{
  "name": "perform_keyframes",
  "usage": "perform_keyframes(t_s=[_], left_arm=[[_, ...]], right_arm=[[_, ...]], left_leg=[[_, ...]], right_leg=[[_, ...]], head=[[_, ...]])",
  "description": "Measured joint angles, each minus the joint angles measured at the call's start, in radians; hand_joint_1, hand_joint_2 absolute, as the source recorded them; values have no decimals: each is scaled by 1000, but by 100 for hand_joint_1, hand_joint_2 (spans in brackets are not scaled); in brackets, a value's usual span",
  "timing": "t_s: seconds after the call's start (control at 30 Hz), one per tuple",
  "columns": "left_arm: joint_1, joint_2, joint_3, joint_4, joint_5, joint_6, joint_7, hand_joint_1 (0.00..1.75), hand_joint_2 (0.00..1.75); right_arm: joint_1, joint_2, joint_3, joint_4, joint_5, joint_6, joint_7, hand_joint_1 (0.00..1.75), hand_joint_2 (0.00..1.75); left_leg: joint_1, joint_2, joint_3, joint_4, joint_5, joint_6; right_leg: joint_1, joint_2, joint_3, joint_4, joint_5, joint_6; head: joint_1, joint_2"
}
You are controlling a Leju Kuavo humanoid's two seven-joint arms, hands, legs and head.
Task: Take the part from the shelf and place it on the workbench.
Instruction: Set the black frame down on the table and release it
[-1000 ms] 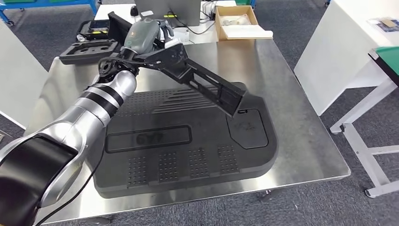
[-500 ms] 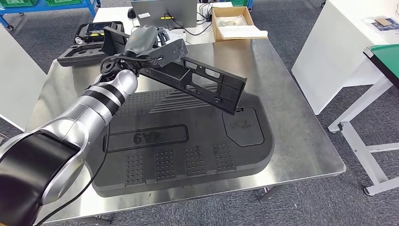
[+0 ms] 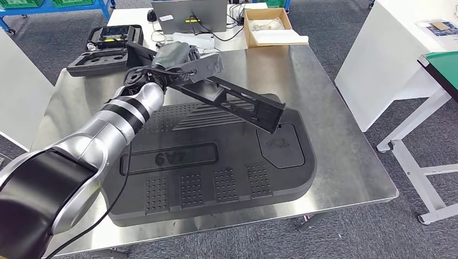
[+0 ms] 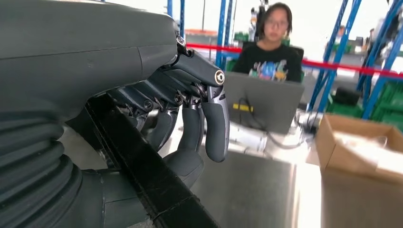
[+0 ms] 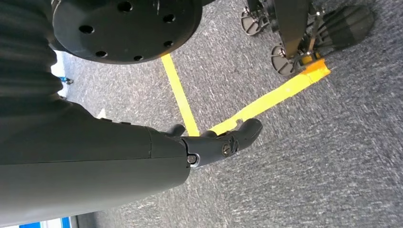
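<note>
Left hand [image 3: 175, 55] grips black frame part [image 3: 237, 102] — fingers [image 4: 216, 123] curled round it.
Part tilted above the steel surface [image 3: 329, 108]; right hand [image 5: 223, 142] empty, fingers extended.

Brushed stainless-steel worktop [image 3: 335, 140]: smooth, dull sheen. Large black moulded foam tray [image 3: 216, 178]: matt, ribbed and dimpled. Long black plastic part [image 3: 237, 102]: matt. Silver metallic left arm [image 3: 108, 129]: glossy. Brown cardboard box [image 3: 270, 27]: matt. Grey carpet floor [image 5: 332, 142]: rough.

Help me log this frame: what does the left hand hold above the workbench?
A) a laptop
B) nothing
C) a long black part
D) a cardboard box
C: the left hand grips the long black part, which slants above the big black panel on the workbench.
</note>
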Motion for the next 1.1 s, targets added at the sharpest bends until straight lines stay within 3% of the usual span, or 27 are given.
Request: perform_keyframes(t_s=[0.9, 1.1], left_arm=[[-43, -46, -66, 80, -51, -396, 126, 175, 175], [-54, -46, -68, 84, -40, -432, 122, 175, 175]], right_arm=[[12, 30, 0, 0, -34, 10, 35, 0, 175], [12, 30, 0, 0, -40, 10, 25, 0, 175]], left_leg=[[-1, 0, 7, 0, -2, 2], [-1, 0, 9, 0, -2, 2]], right_leg=[[0, 0, 8, 0, -1, 0], [0, 0, 9, 0, -1, 0]], head=[[0, 0], [0, 0]])
